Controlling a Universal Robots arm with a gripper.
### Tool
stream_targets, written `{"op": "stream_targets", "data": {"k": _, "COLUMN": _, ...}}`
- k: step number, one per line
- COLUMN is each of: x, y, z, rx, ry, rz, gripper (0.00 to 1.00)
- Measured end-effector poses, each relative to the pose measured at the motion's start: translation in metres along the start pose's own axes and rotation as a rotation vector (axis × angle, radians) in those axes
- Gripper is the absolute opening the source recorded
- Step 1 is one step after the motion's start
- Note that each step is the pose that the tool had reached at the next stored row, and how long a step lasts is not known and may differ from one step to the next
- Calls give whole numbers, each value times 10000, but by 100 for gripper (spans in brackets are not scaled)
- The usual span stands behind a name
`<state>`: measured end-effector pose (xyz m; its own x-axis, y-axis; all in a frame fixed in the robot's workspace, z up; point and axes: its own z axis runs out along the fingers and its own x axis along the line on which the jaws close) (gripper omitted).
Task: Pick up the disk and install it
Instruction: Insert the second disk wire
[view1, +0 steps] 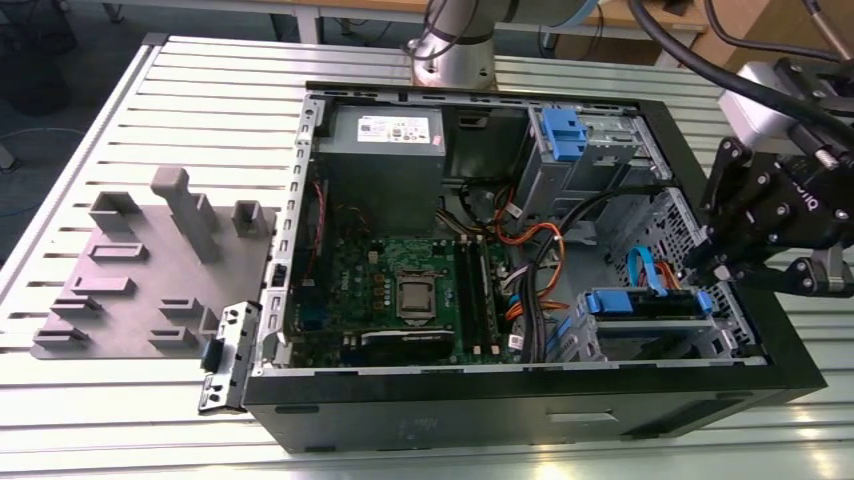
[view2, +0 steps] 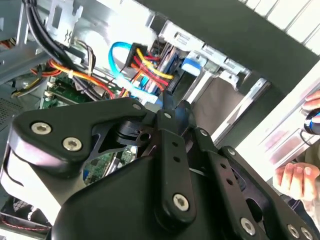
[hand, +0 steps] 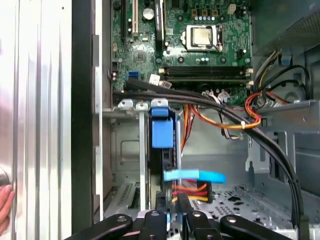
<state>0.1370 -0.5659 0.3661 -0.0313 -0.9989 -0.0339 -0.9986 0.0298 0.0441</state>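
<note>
Fingers of the gripper (view1: 703, 272) are sitting nearly closed, holding nothing, just beside one disk (view1: 645, 303) lying in the computer case's (view1: 534, 420) drive bay, its long axis running along the case's near wall.

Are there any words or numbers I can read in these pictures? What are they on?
Nothing here can be quoted.
White sticker on the grey power supply: print too small to read.
White letters on the gripper: partly hidden, not readable.
Markings on the motherboard: too tiny to read.
</note>
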Motion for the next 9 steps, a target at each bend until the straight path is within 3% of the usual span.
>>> {"op": "stream_targets", "data": {"k": 5, "x": 2, "y": 45, "z": 1, "rx": 92, "ry": -11, "rz": -4, "gripper": 24}}
{"op": "stream_targets", "data": {"k": 9, "x": 1, "y": 46, "z": 1, "rx": 106, "ry": -12, "rz": -4, "gripper": 24}}
